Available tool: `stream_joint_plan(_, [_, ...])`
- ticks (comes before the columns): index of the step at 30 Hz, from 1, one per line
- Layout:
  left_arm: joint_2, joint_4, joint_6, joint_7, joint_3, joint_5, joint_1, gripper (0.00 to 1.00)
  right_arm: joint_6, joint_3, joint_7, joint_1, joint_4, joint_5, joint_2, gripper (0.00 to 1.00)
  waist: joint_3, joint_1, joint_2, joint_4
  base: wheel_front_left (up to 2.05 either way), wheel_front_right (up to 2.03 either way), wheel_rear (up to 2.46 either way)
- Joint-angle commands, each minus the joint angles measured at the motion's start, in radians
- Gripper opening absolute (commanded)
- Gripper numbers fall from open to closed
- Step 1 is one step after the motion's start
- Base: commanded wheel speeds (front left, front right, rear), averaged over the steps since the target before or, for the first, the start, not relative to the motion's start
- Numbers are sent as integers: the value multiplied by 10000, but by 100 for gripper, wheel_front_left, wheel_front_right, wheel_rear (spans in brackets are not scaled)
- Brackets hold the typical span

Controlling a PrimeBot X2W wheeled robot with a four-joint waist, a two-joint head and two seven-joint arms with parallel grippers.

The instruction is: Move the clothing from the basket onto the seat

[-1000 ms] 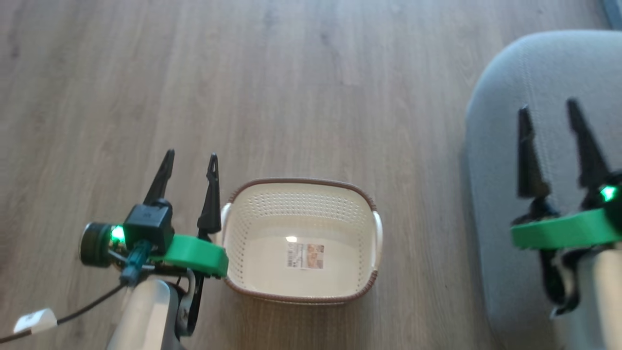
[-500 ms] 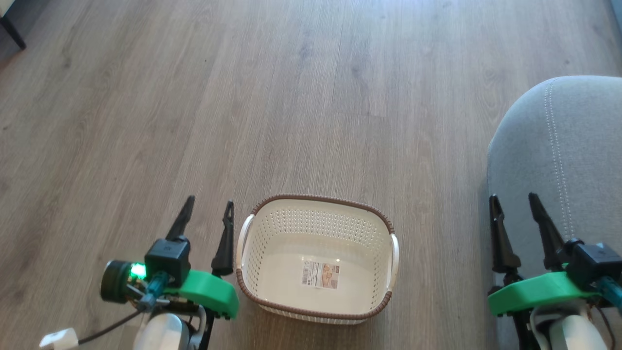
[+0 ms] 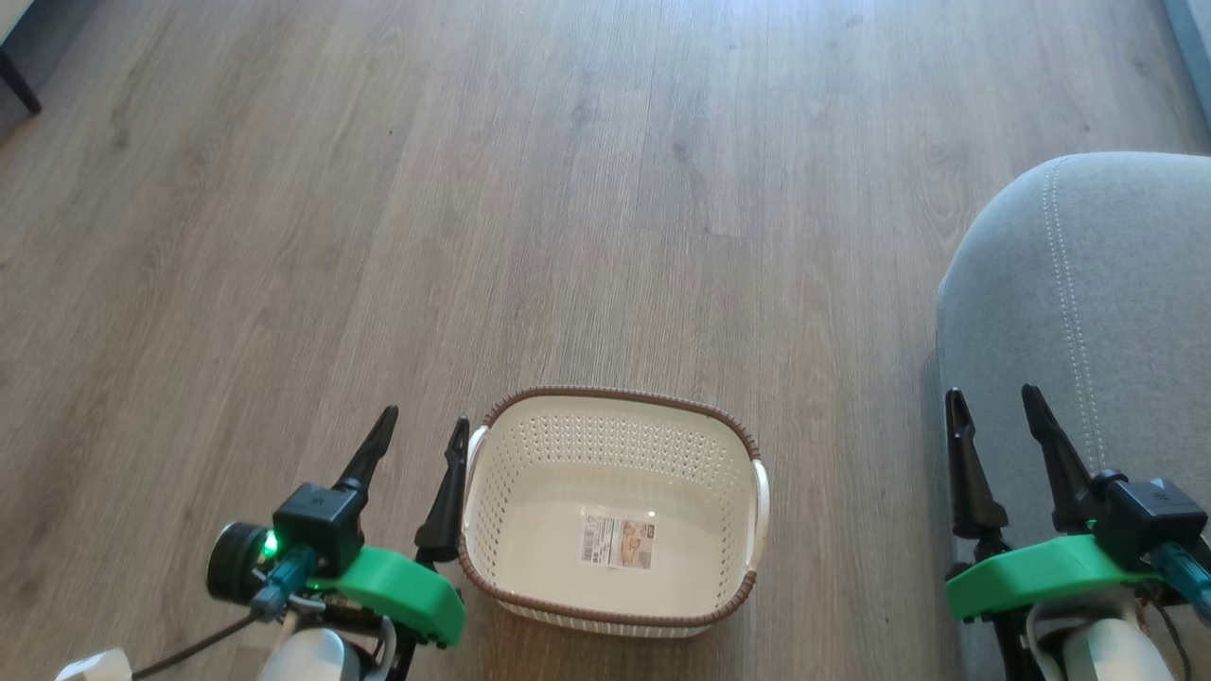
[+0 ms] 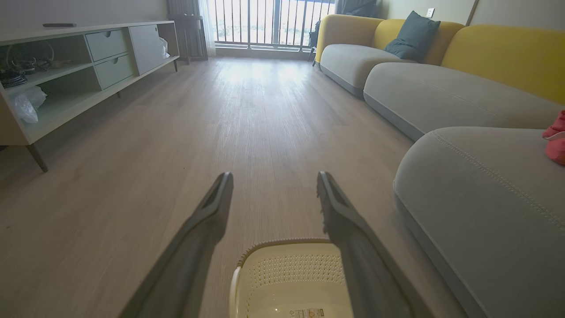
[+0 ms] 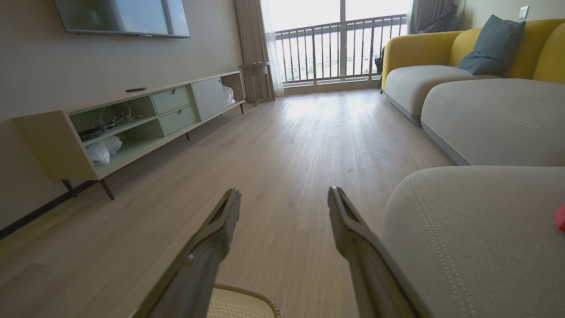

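Observation:
The cream basket with its brown rim stands on the wood floor; inside it I see just a label sticker on the bottom. My left gripper is open just left of the basket, fingers apart and holding nothing. My right gripper is open over the front edge of the grey seat. Red clothing lies on the seat at the far right of the left wrist view, and a sliver of the clothing shows in the right wrist view. The basket's rim sits below my left fingers.
A low TV cabinet on thin legs runs along the left wall. A yellow-backed sofa with grey cushions and a dark pillow lines the right side. Bare wood floor stretches ahead to a balcony window.
The head camera has tilted up and back, so the basket and seat sit lower in the picture. Both grippers stay open and have drawn down toward the bottom edge.

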Motion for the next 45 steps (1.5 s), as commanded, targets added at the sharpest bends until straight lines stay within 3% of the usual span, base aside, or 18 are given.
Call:
stream_joint_plan(1, [13,-367,-48,-51,313,7,-264,100,-4,183,-64,-227,-276,-32,7,100,-3,1,0,6,0,0,0])
stream_joint_plan(36, [13,-107,-478,-51,249,-685,-284,100,-4,156,-65,-240,-67,-114,29,100,-80,1,0,-32,0,0,0])
stream_joint_plan(37, [13,-104,-499,-51,245,-735,-281,0,-4,157,-65,-248,-66,-108,29,0,-75,1,0,-28,0,0,0])
stream_joint_plan(42, [-2,987,-437,16,-19,-711,450,0,0,-25,16,236,1022,-58,42,0,-79,1,0,-32,0,0,0])
stream_joint_plan(45, [6,963,-443,56,11,-939,445,0,0,-39,79,207,1029,165,42,0,-81,1,0,-57,0,0,0])
